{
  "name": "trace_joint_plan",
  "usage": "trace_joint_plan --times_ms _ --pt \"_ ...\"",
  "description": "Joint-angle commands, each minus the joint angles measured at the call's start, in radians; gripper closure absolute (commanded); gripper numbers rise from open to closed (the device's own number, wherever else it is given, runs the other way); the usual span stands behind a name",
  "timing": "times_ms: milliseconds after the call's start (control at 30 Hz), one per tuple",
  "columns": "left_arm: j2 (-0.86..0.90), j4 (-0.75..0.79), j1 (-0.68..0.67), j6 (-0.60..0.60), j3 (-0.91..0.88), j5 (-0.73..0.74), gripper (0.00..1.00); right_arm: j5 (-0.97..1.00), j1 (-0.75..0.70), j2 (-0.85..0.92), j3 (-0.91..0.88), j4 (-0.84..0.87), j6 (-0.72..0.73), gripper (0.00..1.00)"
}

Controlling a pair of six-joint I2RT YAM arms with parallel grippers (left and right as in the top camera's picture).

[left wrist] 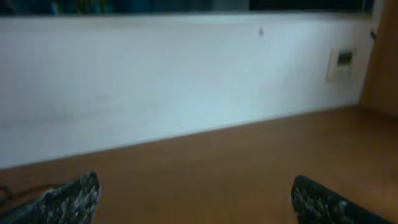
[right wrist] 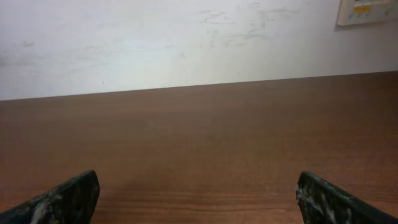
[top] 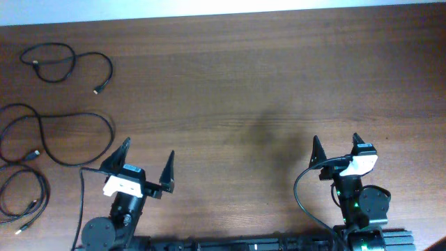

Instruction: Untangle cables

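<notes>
Three thin black cables lie apart at the table's left in the overhead view. One cable (top: 73, 58) is looped at the far left, with a lighter tip. A second cable (top: 77, 115) makes a wide loop at the left middle. A third cable (top: 43, 187) is coiled at the near left edge. My left gripper (top: 148, 156) is open and empty, just right of the cables. It also shows in the left wrist view (left wrist: 196, 196). My right gripper (top: 336, 145) is open and empty at the near right, and shows in the right wrist view (right wrist: 199, 193).
The brown wooden table (top: 251, 84) ends at a white wall (right wrist: 186, 43) at the far side. A thicker black wire (top: 301, 195) loops beside the right arm's base. A wall plate (left wrist: 342, 62) is mounted at the right.
</notes>
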Motion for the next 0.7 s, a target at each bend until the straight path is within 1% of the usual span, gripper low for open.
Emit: trace_joint_plan --times_ms 0,100,133,267,367,433,500,533,667 --pt "-0.048 0.097 0.027 -0.061 -0.094 -0.012 0.01 0.001 -0.006 -0.008 -0.005 -0.006 0.0 0.01" --pt "-0.048 0.182 0.041 -0.115 -0.157 -0.02 0.01 0.001 -0.006 -0.008 -0.005 -0.006 0.0 0.02" --pt "-0.048 0.22 0.041 -0.117 -0.187 -0.027 0.01 0.001 -0.006 -0.008 -0.005 -0.006 0.0 0.02" --pt "-0.048 0.274 0.041 -0.122 -0.272 -0.1 0.01 0.001 -0.006 -0.008 -0.005 -0.006 0.0 0.02" --pt "-0.048 0.238 0.041 -0.131 -0.273 -0.126 0.01 0.001 -0.006 -0.008 -0.005 -0.006 0.0 0.02" --pt "-0.048 0.214 0.04 -0.131 -0.273 -0.192 0.01 0.001 -0.006 -0.008 -0.005 -0.006 0.0 0.02" --pt "-0.048 0.142 0.04 -0.131 -0.273 -0.278 0.01 0.002 -0.006 -0.008 -0.005 -0.006 0.0 0.02" --pt "-0.048 0.08 0.041 -0.131 -0.273 -0.337 0.01 0.001 -0.006 -0.008 -0.005 -0.006 0.0 0.02" --pt "-0.048 0.074 0.041 0.002 -0.273 -0.357 0.01 0.001 -0.006 -0.008 -0.005 -0.006 0.0 0.02"
